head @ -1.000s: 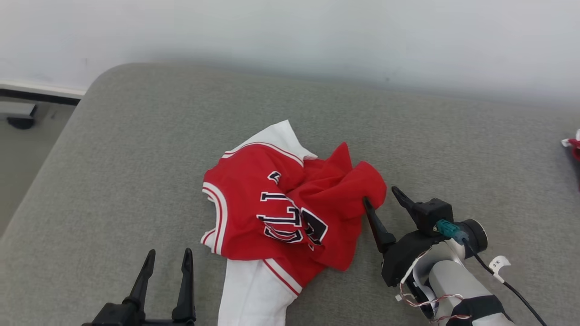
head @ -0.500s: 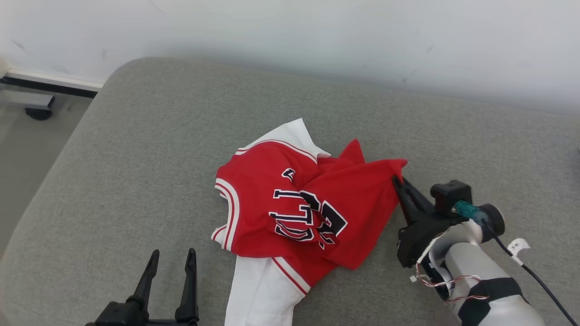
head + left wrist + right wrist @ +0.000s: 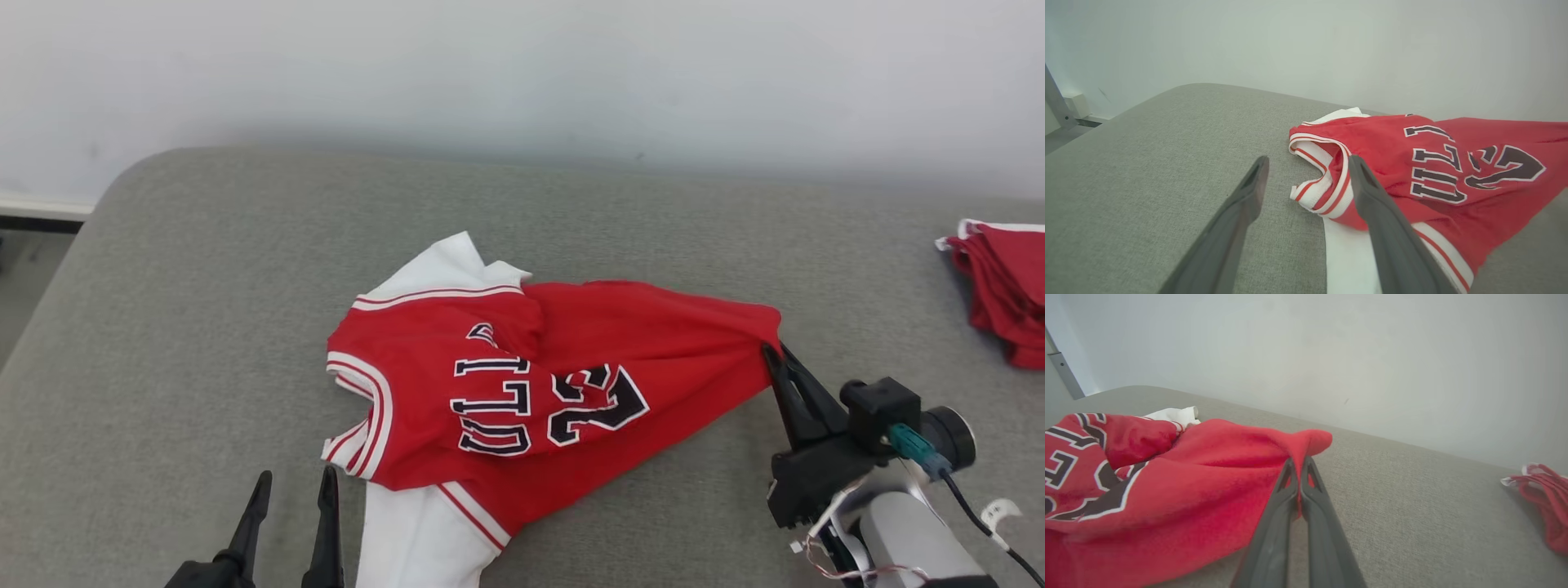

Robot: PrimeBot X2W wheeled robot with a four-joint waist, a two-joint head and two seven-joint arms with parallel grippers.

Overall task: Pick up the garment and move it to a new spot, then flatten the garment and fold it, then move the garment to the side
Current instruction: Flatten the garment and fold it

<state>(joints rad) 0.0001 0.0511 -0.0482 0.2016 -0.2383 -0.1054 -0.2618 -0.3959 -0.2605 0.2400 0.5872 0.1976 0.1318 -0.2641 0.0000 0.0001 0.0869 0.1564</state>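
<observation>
The garment [image 3: 522,384] is a red jersey with white trim and dark lettering, lying crumpled mid-way across the grey cushion [image 3: 204,269]. My right gripper [image 3: 774,353] is shut on the garment's right corner, which is stretched out toward it; in the right wrist view red cloth [image 3: 1306,445] is pinched between the closed fingers [image 3: 1274,539]. My left gripper [image 3: 294,490] stands open near the front edge, just left of the white lower part of the garment [image 3: 1412,163]. In the left wrist view the striped armhole lies between its fingertips [image 3: 1257,175], untouched.
A second pile of red cloth with white trim [image 3: 1004,286] lies at the cushion's far right, also in the right wrist view as red cloth [image 3: 1543,502]. A pale wall rises behind. The cushion's left edge drops to the floor [image 3: 24,261].
My right gripper closed on the garment's right corner and pulled it out to the right, spreading the red cloth. The head camera shifted, bringing the second pile into view.
</observation>
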